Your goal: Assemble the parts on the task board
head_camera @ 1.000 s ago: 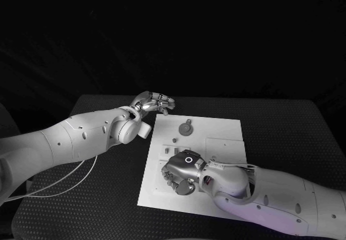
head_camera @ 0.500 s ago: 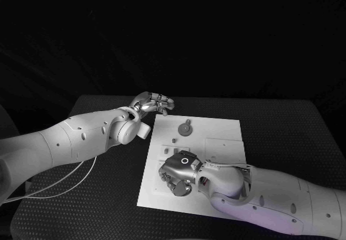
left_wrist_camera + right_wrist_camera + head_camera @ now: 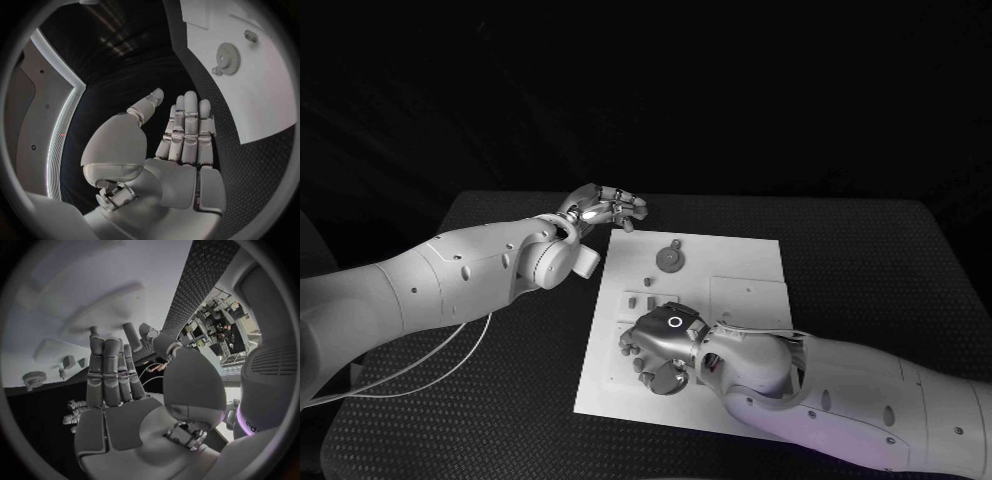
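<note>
The white task board lies in the middle of the black table. A round gear rests on its far part, also seen in the left wrist view as the gear. Small parts stand near the board's left edge. My right hand hovers low over the board's near-left part, fingers stretched out and nothing in them. My left hand hangs off the board's far-left corner with its fingers straight, its thumb apart and nothing in its palm.
Black textured table surrounds the board on every side. A white cable loops under my left arm. In the right wrist view the gear and small pegs lie to the left of the fingers.
My right hand has shifted slightly toward the board's left edge and lower. The left hand and the gear have stayed put.
</note>
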Controlling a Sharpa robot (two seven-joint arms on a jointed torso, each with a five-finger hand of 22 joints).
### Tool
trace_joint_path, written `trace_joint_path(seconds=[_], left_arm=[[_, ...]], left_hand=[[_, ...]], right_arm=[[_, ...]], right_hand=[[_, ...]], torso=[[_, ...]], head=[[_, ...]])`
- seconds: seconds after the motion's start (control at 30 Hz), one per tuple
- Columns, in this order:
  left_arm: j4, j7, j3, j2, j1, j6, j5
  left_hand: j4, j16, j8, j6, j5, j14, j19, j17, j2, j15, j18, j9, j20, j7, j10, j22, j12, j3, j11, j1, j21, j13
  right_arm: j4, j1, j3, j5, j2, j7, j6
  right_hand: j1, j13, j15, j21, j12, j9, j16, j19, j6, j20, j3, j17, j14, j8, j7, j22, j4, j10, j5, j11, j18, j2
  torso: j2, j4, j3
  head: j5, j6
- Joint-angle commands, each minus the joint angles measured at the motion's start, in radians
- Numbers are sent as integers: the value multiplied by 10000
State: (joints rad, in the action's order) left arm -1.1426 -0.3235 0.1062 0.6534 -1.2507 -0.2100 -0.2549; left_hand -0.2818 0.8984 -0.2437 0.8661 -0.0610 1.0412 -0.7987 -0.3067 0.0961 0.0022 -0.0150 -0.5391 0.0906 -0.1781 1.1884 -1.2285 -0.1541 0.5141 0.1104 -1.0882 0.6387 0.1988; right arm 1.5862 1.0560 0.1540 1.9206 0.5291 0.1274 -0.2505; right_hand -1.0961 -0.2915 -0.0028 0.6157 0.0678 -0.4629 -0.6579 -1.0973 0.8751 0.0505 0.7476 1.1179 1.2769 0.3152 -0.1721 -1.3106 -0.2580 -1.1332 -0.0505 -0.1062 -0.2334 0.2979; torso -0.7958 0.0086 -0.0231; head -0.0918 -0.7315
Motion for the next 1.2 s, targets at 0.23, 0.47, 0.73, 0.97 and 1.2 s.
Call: trace_joint_path(seconds=[0.23,0.47,0.73,0.97,1.2], left_arm=[[-5,-62,-5,-8,-6,139,51],[31,-63,-5,13,-6,134,51],[56,-73,-3,33,-5,146,51],[126,-83,9,23,27,149,73],[196,-80,37,-59,144,192,96]], left_hand=[[3,-71,23,-83,21,22,-87,-18,-21,52,-124,15,5,5,-68,-19,50,-80,-23,93,-43,-16],[1,-74,20,-82,21,22,-87,-23,-23,52,-125,14,5,6,-70,-21,49,-78,-23,89,-46,-16],[3,-77,17,-80,22,24,-88,-29,-24,52,-124,14,5,7,-68,-24,48,-80,-23,92,-49,-16],[11,-80,10,-74,23,27,-92,-36,-31,52,-123,12,3,9,-59,-28,41,-84,-25,102,-52,-14],[13,-83,6,-72,23,28,-94,-42,-34,52,-123,11,4,10,-54,-32,37,-86,-27,106,-54,-12]], right_arm=[[260,41,4,-294,328,-2,-1005],[748,335,-186,-1295,983,-335,-1465],[997,1092,-662,-5096,2295,-648,-914],[814,1803,-668,-7598,3231,128,755],[592,1850,-516,-9681,3920,1533,2276]], right_hand=[[258,82,72,156,5,-8,-249,160,-287,35,-495,50,-217,-58,-72,-203,-222,330,20,-114,-284,26],[387,109,92,255,38,-46,-408,185,-366,22,-742,50,-258,-31,-92,-196,-249,414,18,-134,-284,30],[588,-58,-51,411,362,-144,-610,171,-125,-6,-603,-17,-249,164,23,-192,234,-118,22,25,-284,-1],[863,-1049,-407,657,1494,-159,-917,106,-202,-36,-669,-78,-227,142,28,-202,1027,-1115,15,419,-284,-188],[1135,-6117,-677,2007,6872,-511,-2767,-4,-253,-409,-975,443,-366,229,224,-231,1935,1049,24,676,-284,-388]], torso=[[1,8,3],[5,2,3],[23,-21,-5],[73,-86,-22],[167,-169,-48]], head=[[47,10],[132,101],[323,264],[482,320],[700,284]])
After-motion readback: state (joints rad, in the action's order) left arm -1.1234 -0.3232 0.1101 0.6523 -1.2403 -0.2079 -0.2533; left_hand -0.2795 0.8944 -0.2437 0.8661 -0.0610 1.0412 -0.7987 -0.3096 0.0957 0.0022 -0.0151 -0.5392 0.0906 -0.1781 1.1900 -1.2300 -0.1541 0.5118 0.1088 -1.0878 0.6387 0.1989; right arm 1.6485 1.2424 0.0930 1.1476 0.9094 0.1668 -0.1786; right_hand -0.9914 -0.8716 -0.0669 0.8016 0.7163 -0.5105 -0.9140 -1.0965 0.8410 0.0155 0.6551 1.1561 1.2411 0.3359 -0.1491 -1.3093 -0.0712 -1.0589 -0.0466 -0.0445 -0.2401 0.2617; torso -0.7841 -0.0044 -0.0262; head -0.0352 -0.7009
